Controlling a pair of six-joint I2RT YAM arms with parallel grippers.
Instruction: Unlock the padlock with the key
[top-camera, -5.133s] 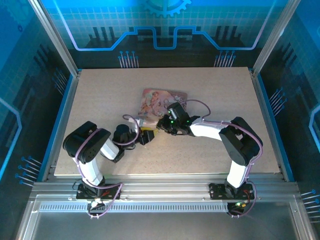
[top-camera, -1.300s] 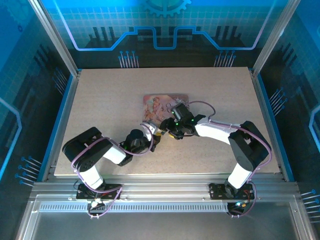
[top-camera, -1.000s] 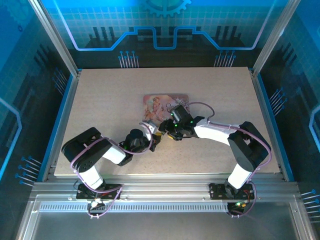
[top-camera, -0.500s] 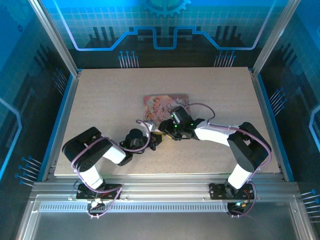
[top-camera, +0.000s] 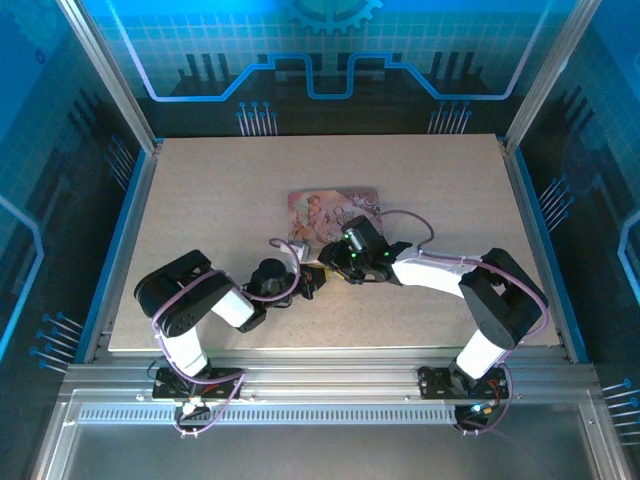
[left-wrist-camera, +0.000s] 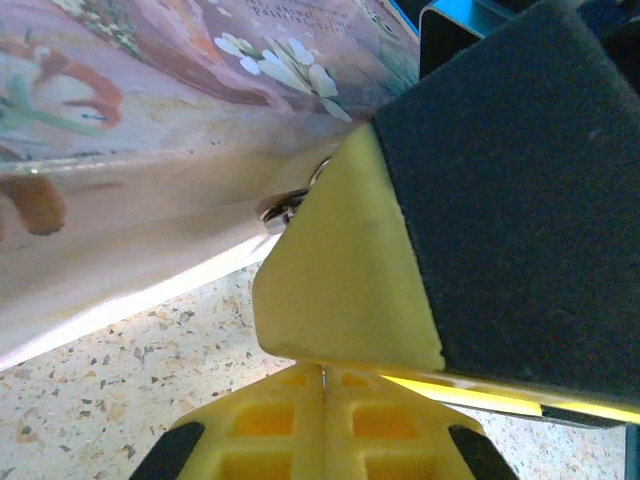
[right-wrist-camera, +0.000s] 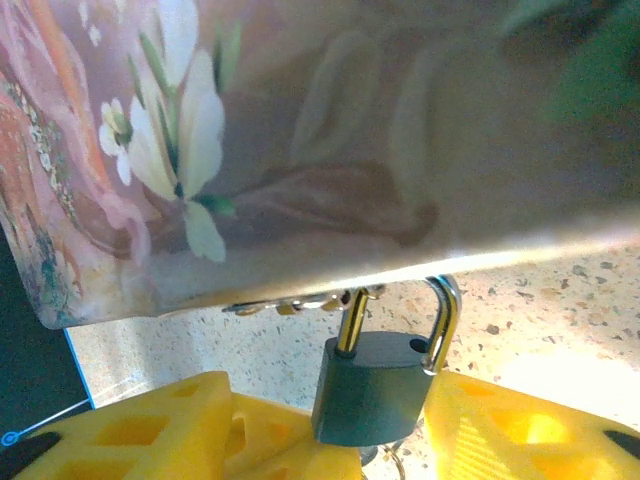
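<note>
Top view: both grippers meet near the table (top-camera: 220, 200) centre, at 6 o'clock of the pink box (top-camera: 328, 203). The left gripper (top-camera: 306, 284) reaches in from 9 o'clock and the right gripper (top-camera: 333, 263) from 3 o'clock, their tips just beside each other.

Right wrist view: the padlock (right-wrist-camera: 372, 388) sits at 6 o'clock of the frame, its dark grey-green body between the open yellow fingers (right-wrist-camera: 165, 425). Its shackle points to 12 o'clock, up to the box's lower edge. Only the left shackle leg appears seated in the body. Thin silvery pieces (right-wrist-camera: 290, 303) lie at 10 o'clock of the padlock, under the box edge; whether they are the key cannot be told.

Left wrist view: the left fingers are pressed together along a thin seam, and anything pinched there cannot be made out. The right gripper's yellow-and-black finger looms at 2 o'clock. A small metal ring (left-wrist-camera: 283, 211) shows at the box edge beside it.
</note>
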